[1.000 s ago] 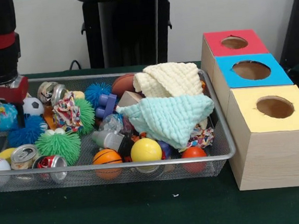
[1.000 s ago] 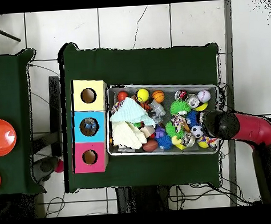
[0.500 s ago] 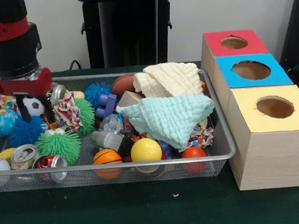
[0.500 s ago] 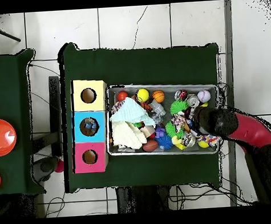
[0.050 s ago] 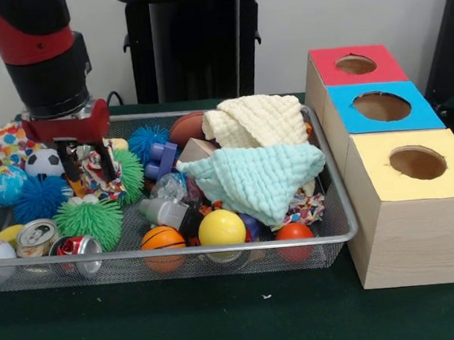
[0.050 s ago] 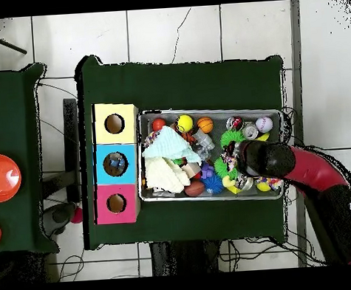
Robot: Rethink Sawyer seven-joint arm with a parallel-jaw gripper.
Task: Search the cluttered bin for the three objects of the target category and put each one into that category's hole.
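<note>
Fingers point(image 5: 70, 163) of our gripper point(image 5: 88, 163) stand spread over a patterned cloth point(image 5: 100, 171) beside a spiky green ball point(image 5: 88, 220) in the wire-mesh bin point(image 5: 339, 222).

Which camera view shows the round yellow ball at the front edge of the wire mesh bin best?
The front view: the round yellow ball sits unobstructed against the wire mesh bin wall, between two orange balls. The overhead view shows it only as a small yellow dot near the bin's edge.

White tiled floor point(image 6: 201, 31) w/ cracks, plain pale wall point(image 5: 356, 7), green-covered tables point(image 6: 182, 80), black stand point(image 5: 196, 41) behind.
</note>
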